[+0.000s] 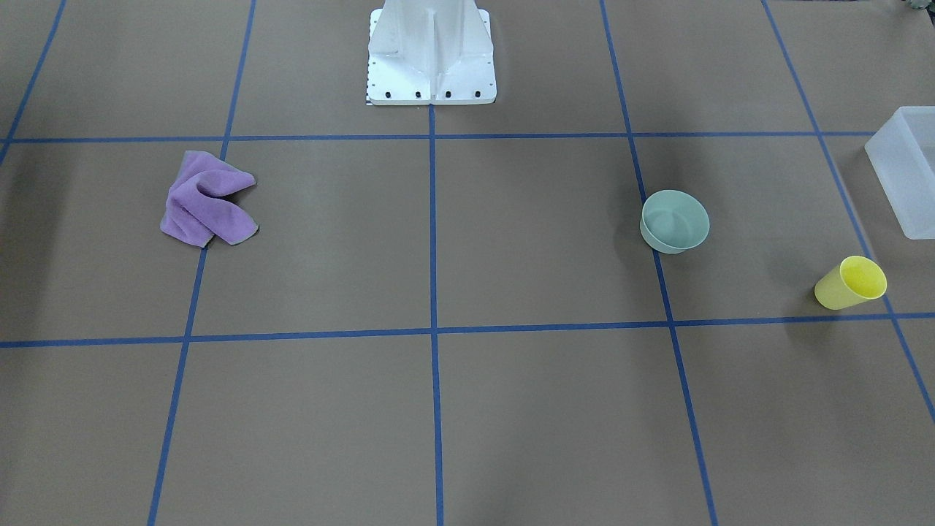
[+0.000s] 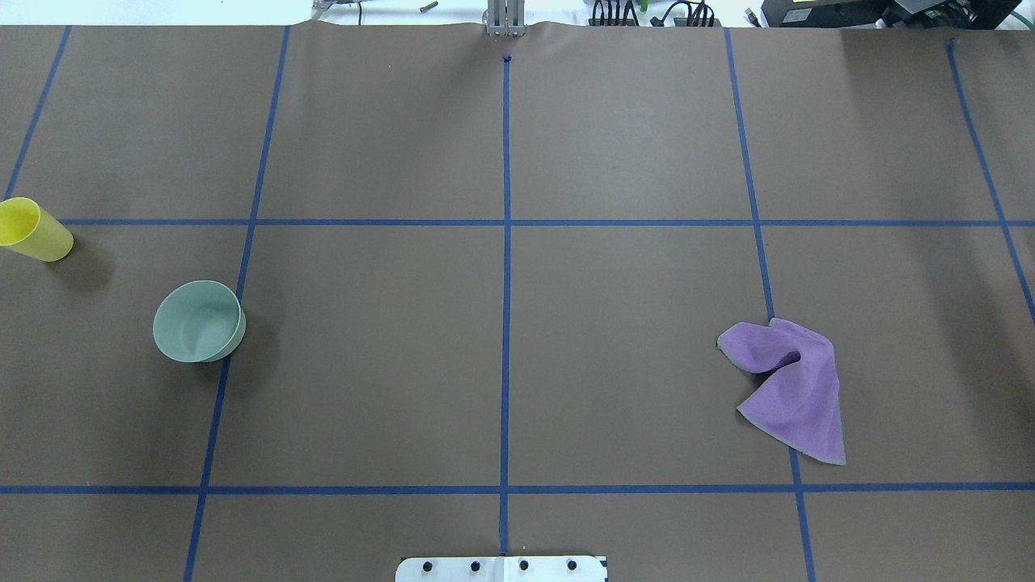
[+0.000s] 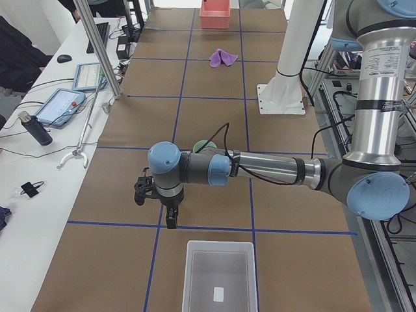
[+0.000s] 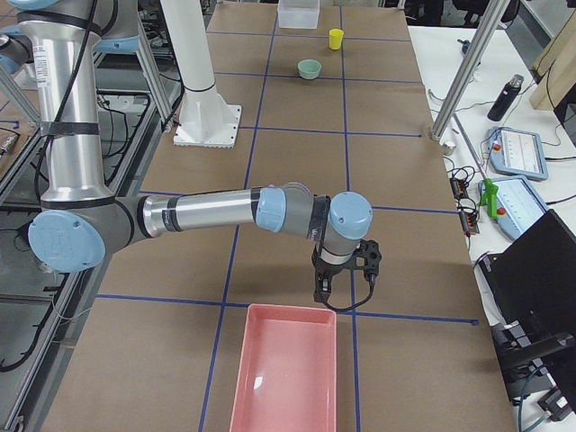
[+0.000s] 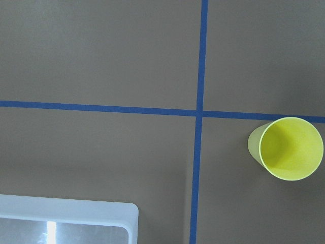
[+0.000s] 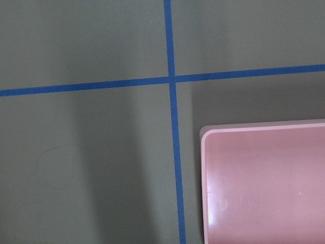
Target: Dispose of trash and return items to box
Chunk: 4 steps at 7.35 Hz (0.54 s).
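Observation:
The yellow cup (image 1: 851,283) stands upright on the brown table near the robot's left end; it also shows in the overhead view (image 2: 34,230) and the left wrist view (image 5: 287,148). The mint-green bowl (image 1: 675,221) sits upright a little inward of it (image 2: 199,321). The frosted-white box (image 3: 219,279) stands at that end (image 1: 906,172), empty. My left gripper (image 3: 156,207) hangs above the table between cup and box. My right gripper (image 4: 346,288) hangs near a pink tray. Both grippers show only in the side views, and they are wide open.
A crumpled purple cloth (image 2: 788,388) lies on the robot's right half of the table (image 1: 208,199). A pink tray (image 4: 286,369) stands at the right end (image 6: 264,183), empty. The white robot base (image 1: 431,51) stands at the table's middle rear. Blue tape lines grid the table.

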Available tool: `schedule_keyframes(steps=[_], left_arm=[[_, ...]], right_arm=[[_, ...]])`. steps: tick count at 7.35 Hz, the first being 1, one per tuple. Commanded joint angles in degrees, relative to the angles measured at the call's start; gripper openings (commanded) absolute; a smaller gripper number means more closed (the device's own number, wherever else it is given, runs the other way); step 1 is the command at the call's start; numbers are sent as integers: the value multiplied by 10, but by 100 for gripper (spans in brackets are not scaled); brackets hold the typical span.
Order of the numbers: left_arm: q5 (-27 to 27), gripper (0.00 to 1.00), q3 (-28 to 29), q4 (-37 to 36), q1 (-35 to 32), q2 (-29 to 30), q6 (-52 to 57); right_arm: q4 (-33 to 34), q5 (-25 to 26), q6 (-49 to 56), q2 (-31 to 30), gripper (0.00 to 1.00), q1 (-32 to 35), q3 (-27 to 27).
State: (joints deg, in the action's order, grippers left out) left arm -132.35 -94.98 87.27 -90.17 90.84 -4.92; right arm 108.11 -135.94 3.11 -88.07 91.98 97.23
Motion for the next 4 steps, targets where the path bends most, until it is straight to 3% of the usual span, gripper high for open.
schedule_keyframes(steps=[1,4], left_arm=[[0,99,-5,-2,1,2,0],[1,99,-2,2,1,2,-1]], right_arm=[[0,0,0,-1,100,0,2],[0,0,0,0,100,1,5]])
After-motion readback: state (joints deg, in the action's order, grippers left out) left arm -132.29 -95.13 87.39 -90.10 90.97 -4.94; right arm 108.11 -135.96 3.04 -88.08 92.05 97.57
